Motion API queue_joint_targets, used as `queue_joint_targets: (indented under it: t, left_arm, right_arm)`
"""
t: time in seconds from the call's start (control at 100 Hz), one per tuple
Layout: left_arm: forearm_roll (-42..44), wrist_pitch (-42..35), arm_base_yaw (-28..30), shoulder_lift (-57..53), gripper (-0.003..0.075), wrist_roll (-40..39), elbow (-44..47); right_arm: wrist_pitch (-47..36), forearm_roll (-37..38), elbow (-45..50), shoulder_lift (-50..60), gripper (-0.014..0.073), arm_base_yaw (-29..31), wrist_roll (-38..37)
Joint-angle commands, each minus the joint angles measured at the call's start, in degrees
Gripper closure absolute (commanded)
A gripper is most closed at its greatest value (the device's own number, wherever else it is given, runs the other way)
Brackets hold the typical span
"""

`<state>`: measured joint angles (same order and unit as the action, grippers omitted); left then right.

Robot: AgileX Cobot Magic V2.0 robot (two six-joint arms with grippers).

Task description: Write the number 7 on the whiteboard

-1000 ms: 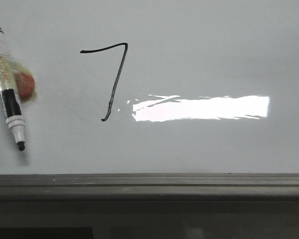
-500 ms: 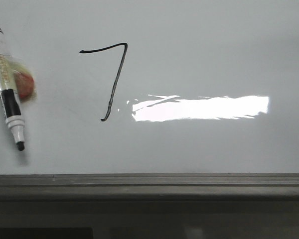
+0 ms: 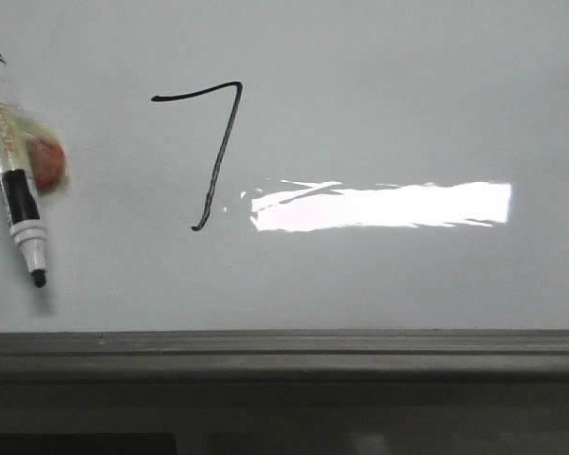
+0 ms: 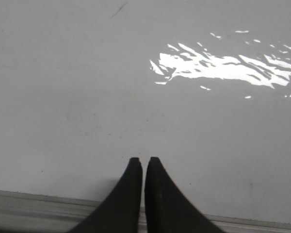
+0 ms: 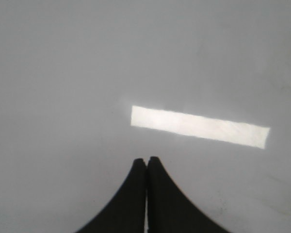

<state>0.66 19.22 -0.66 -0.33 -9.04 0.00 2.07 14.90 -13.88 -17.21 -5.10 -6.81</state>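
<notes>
A black hand-drawn number 7 stands on the whiteboard left of centre in the front view. A marker with a clear barrel, black band and bare black tip lies on the board at the far left, tip towards the near edge. Neither gripper shows in the front view. My left gripper is shut and empty over bare board near the frame edge. My right gripper is shut and empty over bare board.
A red and pale green object lies beside the marker. A dark grey frame edge runs along the near side of the board; it also shows in the left wrist view. Bright glare sits right of the 7.
</notes>
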Motion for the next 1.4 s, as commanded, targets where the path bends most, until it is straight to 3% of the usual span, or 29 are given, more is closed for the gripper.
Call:
queue_joint_targets:
  t: [0.0, 0.14, 0.32, 0.52, 0.97, 1.39]
  left_arm:
    - [-0.7, -2.6, 0.0, -1.6, 0.0741, -0.5, 1.3]
    - [-0.7, -2.6, 0.0, -1.6, 0.0741, -0.5, 1.3]
    - [-0.7, -2.6, 0.0, -1.6, 0.0741, -0.5, 1.3]
    - [-0.7, -2.6, 0.0, -1.6, 0.0741, -0.5, 1.3]
    - [-0.7, -2.6, 0.0, -1.6, 0.0741, -0.5, 1.3]
    - [-0.7, -2.6, 0.0, -1.6, 0.0741, -0.5, 1.3]
  right_arm:
    - [-6.8, -3.6, 1.1, 1.9, 0.0657, 2.0, 0.4]
    - [-7.8, -9.9, 6.1, 6.7, 0.0657, 6.8, 0.4]
    - [-7.2, -11.7, 11.6, 13.0, 0.0657, 10.7, 0.4]
    - [-5.9, -12.0, 15.4, 18.6, 0.0657, 10.9, 0.4]
    - [15.8, -11.0, 15.4, 18.8, 0.0657, 11.0, 0.5]
    - [15.5, -11.0, 15.4, 18.8, 0.0657, 11.0, 0.9]
